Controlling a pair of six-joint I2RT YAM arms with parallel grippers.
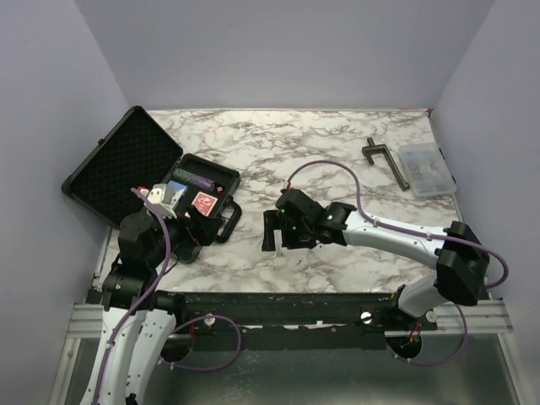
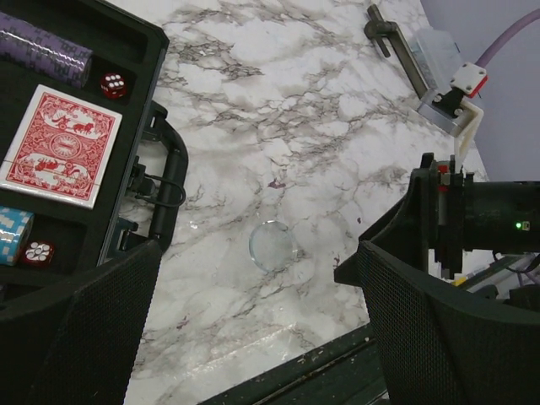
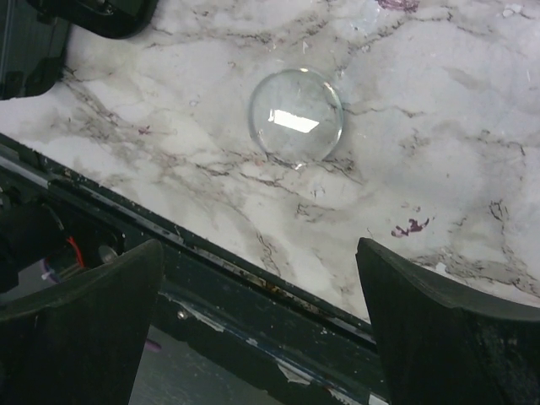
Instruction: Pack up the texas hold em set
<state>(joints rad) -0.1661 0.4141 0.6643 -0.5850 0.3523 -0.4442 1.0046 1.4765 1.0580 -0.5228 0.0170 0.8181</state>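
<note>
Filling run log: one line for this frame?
case open | red deck, dice, chips inside | clear disc loose on table | left gripper open, empty | right gripper open near disc

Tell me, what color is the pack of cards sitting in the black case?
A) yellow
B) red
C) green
B: the card deck lying in the black case shows a red patterned back with a white border.
</note>
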